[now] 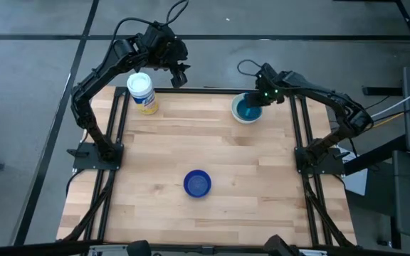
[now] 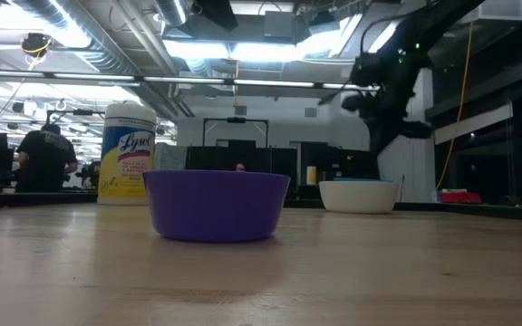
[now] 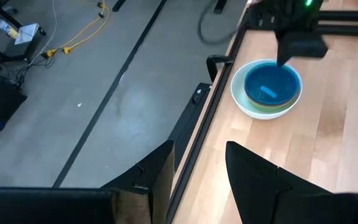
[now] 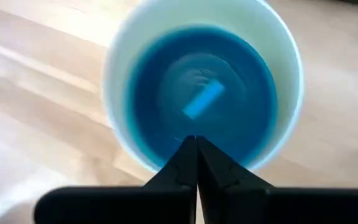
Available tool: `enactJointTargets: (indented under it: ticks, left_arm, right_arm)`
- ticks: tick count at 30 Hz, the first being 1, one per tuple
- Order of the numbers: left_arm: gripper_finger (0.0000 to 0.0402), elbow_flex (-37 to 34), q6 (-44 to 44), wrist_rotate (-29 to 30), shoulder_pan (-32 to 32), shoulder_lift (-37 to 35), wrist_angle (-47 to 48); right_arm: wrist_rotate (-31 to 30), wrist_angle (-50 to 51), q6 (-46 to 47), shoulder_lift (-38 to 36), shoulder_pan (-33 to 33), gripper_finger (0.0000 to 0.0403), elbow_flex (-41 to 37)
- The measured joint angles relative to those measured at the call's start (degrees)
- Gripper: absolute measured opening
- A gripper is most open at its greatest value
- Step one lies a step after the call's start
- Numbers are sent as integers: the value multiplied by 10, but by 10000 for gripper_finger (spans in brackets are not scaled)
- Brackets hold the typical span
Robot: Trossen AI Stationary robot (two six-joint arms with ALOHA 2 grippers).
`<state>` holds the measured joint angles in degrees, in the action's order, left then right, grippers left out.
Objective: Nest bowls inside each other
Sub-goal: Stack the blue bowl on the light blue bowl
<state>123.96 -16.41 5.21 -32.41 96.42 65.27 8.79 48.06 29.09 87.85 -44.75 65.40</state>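
A stack of nested bowls stands on its base at the table's far right. The outer one is white, a teal bowl sits inside, and a greenish rim shows between them. A dark blue bowl stands alone, upright, at the middle near side. My right gripper is shut and hangs above the stack's rim, clear of it in the low view. My left gripper is open and holds nothing, raised past the far left edge.
A white-lidded jar with a yellow label stands at the far left corner, below my left arm. Bare wood lies between the stack and the dark blue bowl. Black frame rails run along the table's sides.
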Motion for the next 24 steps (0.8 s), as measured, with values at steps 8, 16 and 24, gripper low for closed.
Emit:
enactJointTargets:
  ticks: [8, 16, 24]
  left_arm:
    - [141, -1, 7, -77, -33, 18, 134]
    - [141, -194, 9, -212, -15, 26, 72]
    - [141, -463, 117, -309, 73, 26, -177]
  right_arm:
    - [161, -93, -21, -32, 110, 23, 59]
    - [162, -110, -9, -33, 270, 86, 84]
    - [94, -144, 46, -59, 368, 134, 84]
